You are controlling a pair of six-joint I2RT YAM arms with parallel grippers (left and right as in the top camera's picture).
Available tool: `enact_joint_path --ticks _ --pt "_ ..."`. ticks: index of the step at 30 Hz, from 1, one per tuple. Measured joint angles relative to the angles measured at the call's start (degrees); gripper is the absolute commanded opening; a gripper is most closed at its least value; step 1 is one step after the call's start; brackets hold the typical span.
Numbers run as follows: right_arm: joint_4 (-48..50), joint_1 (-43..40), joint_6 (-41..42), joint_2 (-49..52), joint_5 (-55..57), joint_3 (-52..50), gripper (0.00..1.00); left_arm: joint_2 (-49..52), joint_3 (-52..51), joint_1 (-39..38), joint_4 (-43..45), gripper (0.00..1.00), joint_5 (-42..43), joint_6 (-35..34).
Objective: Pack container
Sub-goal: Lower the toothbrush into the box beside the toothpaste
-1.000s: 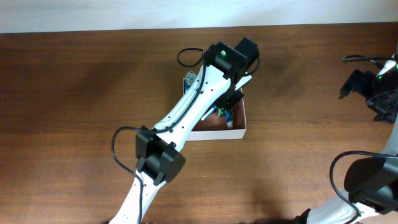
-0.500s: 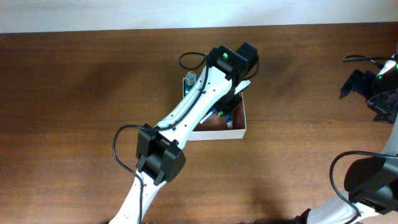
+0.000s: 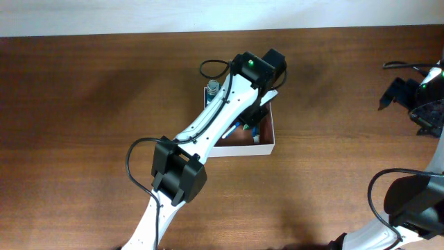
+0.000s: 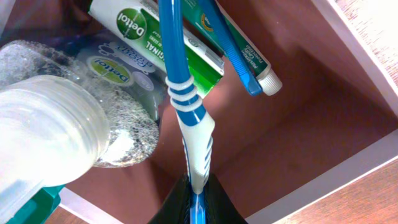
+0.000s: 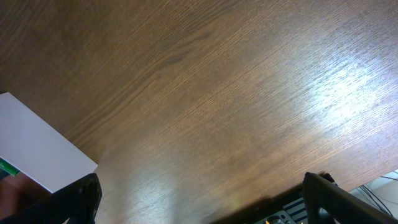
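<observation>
One toothbrush [image 4: 180, 93], blue and white, was clamped by its neck in the left gripper [image 4: 196, 211], whose jaws were drawn in narrow around it. From the left wrist view the brush ran up and away from the jaws, over the things already inside the container [image 3: 243, 150]. Its handle end lay beyond the top edge and could not be seen.

Seen from overhead, the container sat near the middle of the table [image 3: 83, 104], under the left arm's wrist. Inside were a clear bottle [image 4: 50, 130] with foamy liquid, a green Dettol packet [image 4: 149, 37], a pale pouch [image 4: 124, 68] beneath it, and a tube [image 4: 268, 81] with a white cap. A second blue stick lay beside the tube, though what it was could not be told. The near corner of the pinkish floor was bare.

Judging by this, the step in hand was setting the toothbrush down in the container, with packing well along. Whether the brush already rested on the packet could not be told.

Next, the move would call for lowering the neck toward the bare floor, spreading the jaws to let go, then lifting straight up so the fingers snagged neither the white wall nor the bottle.

Well apart at the table's right end, the right gripper [image 5: 202, 198] hung over bare wood, jaws spread wide and holding nothing.
</observation>
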Motion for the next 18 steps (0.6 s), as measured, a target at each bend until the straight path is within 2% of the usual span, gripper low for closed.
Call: enact_joint_path --ticks 4,8,17,18 --pt "0.0 0.0 0.0 0.0 0.0 0.0 0.99 0.0 0.0 0.37 -0.02 0.09 0.0 -0.24" --pt "0.0 0.0 0.02 0.0 0.0 0.0 0.99 0.0 0.0 0.63 -0.02 0.15 0.0 -0.92" --pt "-0.02 0.0 0.0 0.0 0.0 0.0 0.99 0.0 0.0 0.7 -0.04 0.17 0.02 -1.29" --pt "0.0 0.0 0.02 0.0 0.0 0.0 0.99 0.0 0.0 0.68 -0.04 0.22 0.0 -1.27"
